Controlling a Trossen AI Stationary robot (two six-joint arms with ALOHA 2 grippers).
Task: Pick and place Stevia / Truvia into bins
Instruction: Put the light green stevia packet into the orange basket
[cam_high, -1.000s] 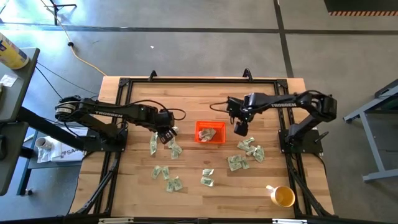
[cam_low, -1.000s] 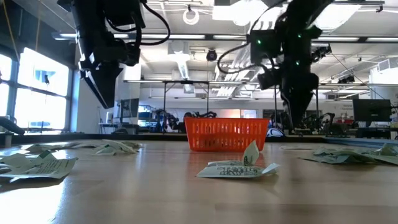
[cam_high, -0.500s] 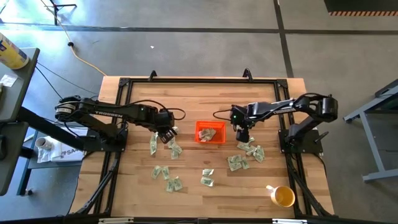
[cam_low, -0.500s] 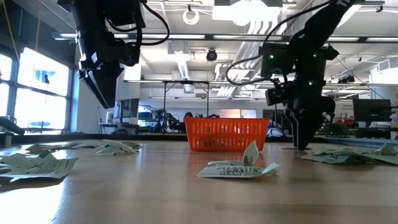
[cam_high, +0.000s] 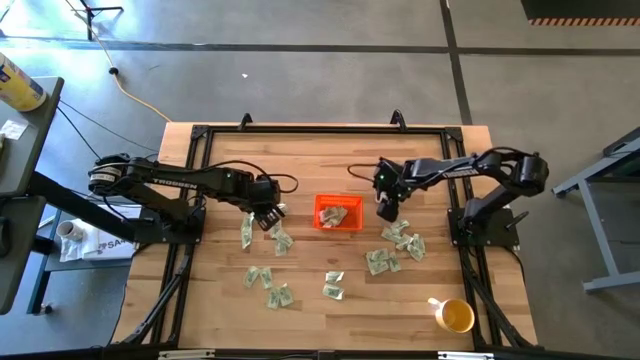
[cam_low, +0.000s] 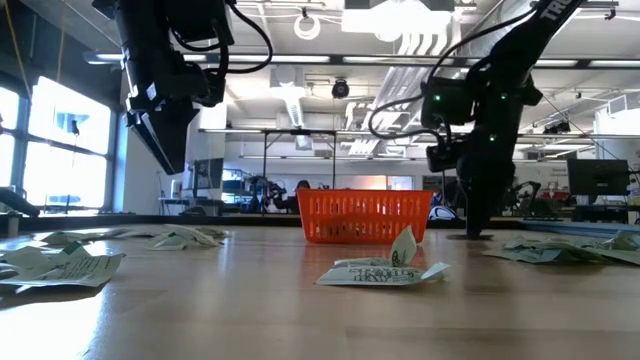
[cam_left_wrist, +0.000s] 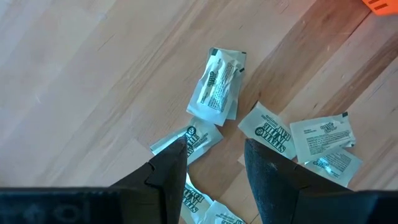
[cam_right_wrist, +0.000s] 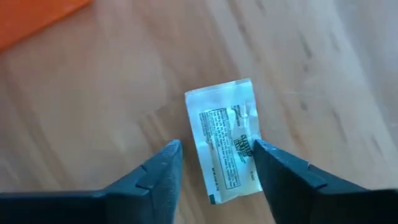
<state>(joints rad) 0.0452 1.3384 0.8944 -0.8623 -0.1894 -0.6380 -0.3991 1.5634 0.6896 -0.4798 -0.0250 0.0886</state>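
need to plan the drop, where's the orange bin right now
In the high view the orange bin sits near the table's middle, between the left gripper and the right gripper, with sweetener packets scattered in front of it.

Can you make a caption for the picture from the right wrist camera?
Right gripper straddles one sweetener packet on the wooden table.

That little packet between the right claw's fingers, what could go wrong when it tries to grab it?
The packet lies flat on the wooden table, so the right gripper could slide over the thin paper and close on nothing. It also sits slanted between the open fingers, so a pinch may catch just a corner and drop it before reaching the orange bin.
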